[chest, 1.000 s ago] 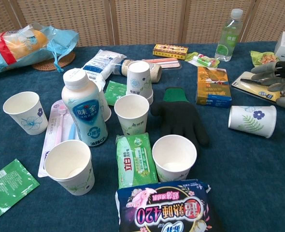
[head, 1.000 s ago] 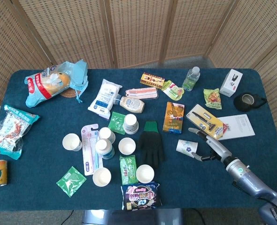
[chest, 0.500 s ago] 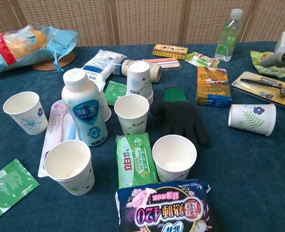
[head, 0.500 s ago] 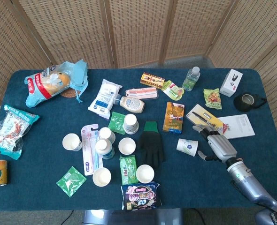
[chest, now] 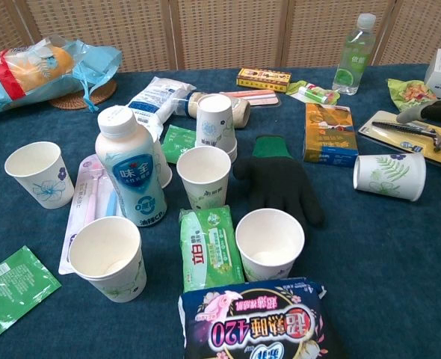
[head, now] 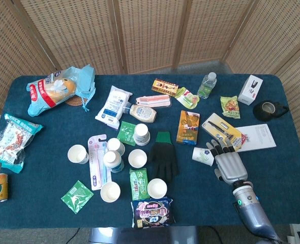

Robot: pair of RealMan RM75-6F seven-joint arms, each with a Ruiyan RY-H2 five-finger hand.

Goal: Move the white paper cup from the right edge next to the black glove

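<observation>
the white paper cup (head: 203,156) lies on its side on the blue tabletop (head: 48,208), a little to the right of the black glove (head: 162,156), mouth facing away from the glove. the right robot hand (head: 227,161) sits just beside its mouth, fingers spread, holding nothing as far as i can see. to do this well, i'd say wrap around the cup body lightly so it doesn't crush or roll. whether fingertips touch the cup is hard to tell; the chest view cuts the hand off, and the left robot hand only just shows at the left edge of the head view.
</observation>
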